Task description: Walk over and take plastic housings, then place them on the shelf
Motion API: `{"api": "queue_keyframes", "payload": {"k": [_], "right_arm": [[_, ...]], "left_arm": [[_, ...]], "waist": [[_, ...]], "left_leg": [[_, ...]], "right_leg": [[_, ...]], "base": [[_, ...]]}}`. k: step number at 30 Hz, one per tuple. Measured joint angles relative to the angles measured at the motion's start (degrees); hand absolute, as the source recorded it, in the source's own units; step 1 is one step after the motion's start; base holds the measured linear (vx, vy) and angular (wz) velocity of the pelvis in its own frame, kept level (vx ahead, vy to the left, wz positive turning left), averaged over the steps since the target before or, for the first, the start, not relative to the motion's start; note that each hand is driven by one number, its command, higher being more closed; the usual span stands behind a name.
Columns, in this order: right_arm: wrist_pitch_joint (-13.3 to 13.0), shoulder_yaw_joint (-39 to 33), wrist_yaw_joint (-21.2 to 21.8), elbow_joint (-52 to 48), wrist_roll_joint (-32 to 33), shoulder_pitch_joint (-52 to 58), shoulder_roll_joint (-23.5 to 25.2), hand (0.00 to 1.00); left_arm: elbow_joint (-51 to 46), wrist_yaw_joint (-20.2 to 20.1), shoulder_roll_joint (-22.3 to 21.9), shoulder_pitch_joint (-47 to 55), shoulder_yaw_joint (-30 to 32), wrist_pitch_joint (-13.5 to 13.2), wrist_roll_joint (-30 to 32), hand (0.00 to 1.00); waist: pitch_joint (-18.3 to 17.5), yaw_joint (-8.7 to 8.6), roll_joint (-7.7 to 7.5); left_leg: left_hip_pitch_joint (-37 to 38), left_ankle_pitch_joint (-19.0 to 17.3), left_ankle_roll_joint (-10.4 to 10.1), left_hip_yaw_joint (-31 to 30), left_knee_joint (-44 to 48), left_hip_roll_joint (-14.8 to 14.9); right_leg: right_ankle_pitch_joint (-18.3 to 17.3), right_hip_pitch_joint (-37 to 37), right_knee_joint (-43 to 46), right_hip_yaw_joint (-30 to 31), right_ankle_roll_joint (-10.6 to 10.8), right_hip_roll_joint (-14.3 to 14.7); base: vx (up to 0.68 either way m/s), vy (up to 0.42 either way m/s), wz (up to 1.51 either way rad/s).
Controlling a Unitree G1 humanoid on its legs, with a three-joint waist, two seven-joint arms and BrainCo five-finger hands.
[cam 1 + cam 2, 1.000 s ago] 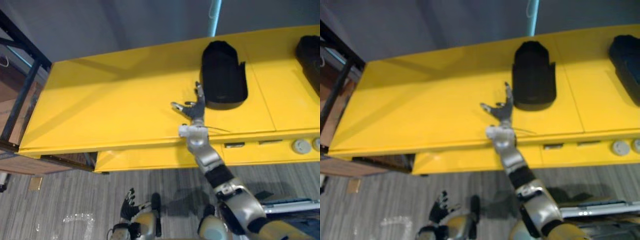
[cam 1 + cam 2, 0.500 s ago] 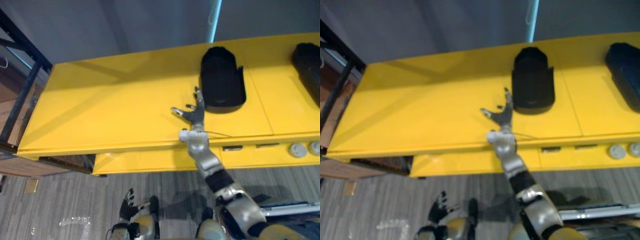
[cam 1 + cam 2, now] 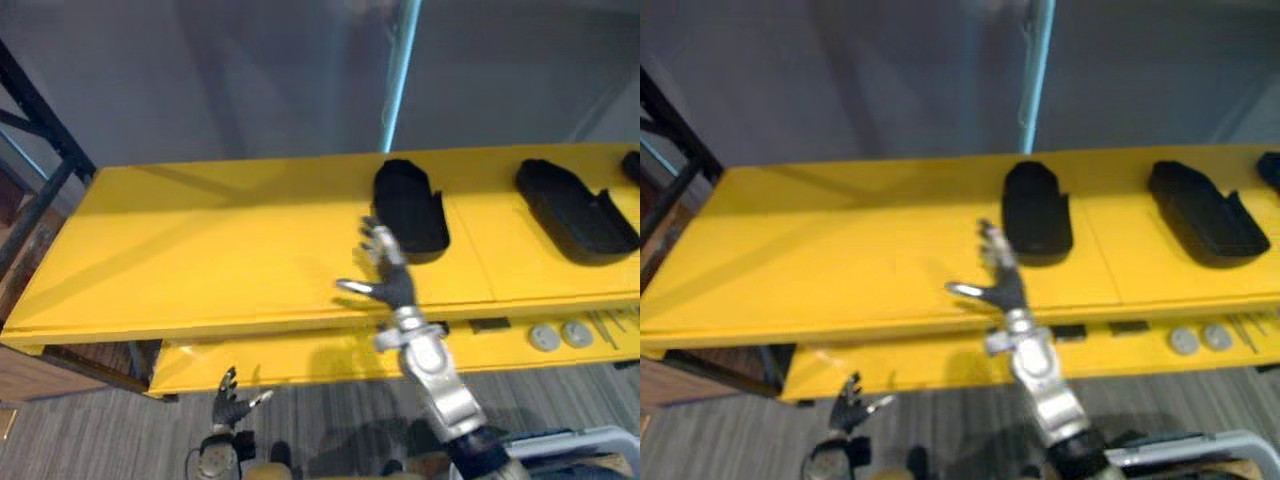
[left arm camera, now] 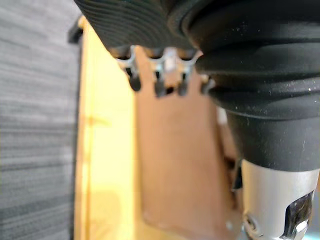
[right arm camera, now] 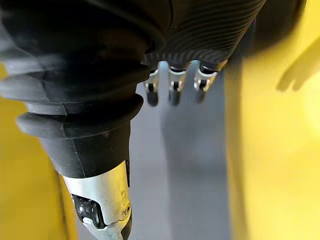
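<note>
Currently three black plastic housings are seen lying on the yellow table [image 3: 200, 250], none of them held. The nearest housing [image 3: 410, 208] is laid with its long axis running from the table's front edge towards the wall; its rounded, narrower end points away from the robot and its broader, squared end points towards the front edge. The second housing [image 3: 573, 210] is placed well to the right of it and is turned at an angle, its long axis running from far-left to near-right. A third housing [image 3: 633, 165] is cut off by the right border.

The right hand [image 3: 390, 280] is raised over the front part of the table, just beside the near-left corner of the nearest housing. Its fingers [image 5: 173, 87] are stretched out straight and the thumb is spread to the left; nothing is grasped, and contact with the housing cannot be made out. The left hand [image 3: 231, 404] is held low over the grey floor [image 3: 90, 450], its fingers [image 4: 160, 82] apart and empty.

Two grey round parts [image 3: 545, 337] are set on a lower yellow ledge [image 3: 300, 362]. A teal pole [image 3: 398, 80] is seen behind the table and a black rack frame [image 3: 45, 150] at the left.
</note>
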Motion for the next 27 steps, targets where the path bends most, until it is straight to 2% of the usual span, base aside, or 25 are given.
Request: {"api": "queue_keyframes", "payload": {"k": [3,4,6,9,12,14,16,19,22,26,27], "right_arm": [[-5.17,-13.51,-2.35,-6.08,1.04,4.58,0.11,0.00],[-6.76,-20.16,-3.44,-6.29,2.52,5.89,0.09,0.00],[-7.55,-24.95,-4.61,-6.07,3.83,6.79,0.09,0.00],[-7.76,-27.14,-5.13,-3.91,5.51,8.93,0.24,0.00],[-6.43,-25.79,-2.83,3.00,7.27,12.20,2.31,0.00],[-3.32,-24.01,-0.39,10.36,7.43,14.25,2.79,0.00],[0.13,-21.19,0.98,23.08,7.19,15.21,3.92,0.00],[1.04,-20.31,1.19,35.96,7.20,15.05,5.91,0.00],[1.03,-20.27,0.80,40.28,7.25,14.58,6.58,0.00],[0.98,-18.85,-0.85,43.38,7.26,12.08,6.64,0.00],[0.99,-17.86,-1.71,44.20,7.22,11.27,6.70,0.00]], "left_arm": [[2.54,-0.07,-0.64,0.70,2.34,0.53,-0.29,0.00],[3.47,-0.34,-1.17,1.03,3.33,0.59,-0.28,0.00],[4.41,-0.45,-1.78,0.90,4.35,0.61,-0.27,0.00],[4.96,-0.72,-1.81,0.93,5.08,1.21,-0.39,0.00],[6.66,-0.92,-1.91,0.48,6.81,1.44,-0.55,0.00],[6.68,-0.91,-2.00,0.60,6.91,1.66,-0.66,0.00],[7.48,-0.83,-2.32,0.84,6.89,2.08,-2.72,0.00],[8.79,-0.82,-2.33,1.00,6.90,2.40,-2.70,0.00],[8.78,-1.34,-2.29,0.95,6.89,2.64,-2.47,0.00],[9.22,-2.97,-2.24,0.26,6.54,5.20,-1.41,0.00],[10.45,-3.39,-2.24,0.10,6.44,5.90,-1.25,0.00]], "waist": [[-1.01,-2.06,-0.49],[-1.93,-2.73,-1.05],[-2.54,-3.20,-1.52],[-2.88,-4.32,-1.71],[-2.92,-4.91,-1.55],[-2.94,-4.92,-1.52],[-3.05,-4.83,-1.30],[-3.29,-4.66,-0.82],[-3.27,-4.45,-0.72],[-2.90,-4.21,-1.36],[-2.82,-3.62,-1.70]], "left_leg": [[-0.15,0.05,0.04,1.05,0.00,0.32],[-0.02,0.01,-0.04,1.41,0.01,0.52],[0.59,-0.16,-0.26,2.43,0.03,0.65],[1.90,-0.44,-0.54,3.62,0.02,0.87],[2.01,-0.52,-0.49,4.19,0.01,1.14],[2.02,-0.57,-0.55,4.31,0.00,1.14],[2.01,-0.72,-0.75,4.31,0.00,1.15],[1.92,-0.94,-0.42,4.08,-0.01,0.96],[1.95,-0.95,-0.44,3.92,-0.01,0.87],[2.91,-1.27,-0.67,4.76,-0.02,1.00],[3.48,-1.56,-0.70,5.97,-0.02,1.16]], "right_leg": [[1.06,-0.81,-0.28,1.27,-0.24,0.38],[1.14,-0.88,-0.30,1.75,-0.34,0.59],[1.17,-0.80,-0.37,2.33,-0.38,0.79],[1.21,-0.26,-0.42,3.53,-0.43,1.20],[1.07,-0.32,-0.44,4.03,-0.63,1.46],[0.98,-0.36,-0.44,4.14,-0.72,1.56],[0.77,-0.34,-0.44,4.14,-0.71,1.60],[0.71,-0.23,-0.49,3.98,-0.65,1.39],[0.65,-0.02,-0.55,3.85,-0.73,1.31],[0.77,0.22,-0.47,4.38,-0.65,1.41],[0.79,0.14,-0.47,5.65,-0.67,1.52]], "base": [[0.03,-0.014,-0.23],[0.04,-0.016,-0.07],[0.03,-0.008,-0.21],[-0.03,-0.011,-0.24],[-0.07,-0.011,-0.12],[-0.05,0.003,-0.03],[0.00,0.000,0.00],[0.01,0.011,0.03],[0.01,0.008,0.03],[0.03,0.011,-0.11],[0.03,0.019,-0.38]]}}
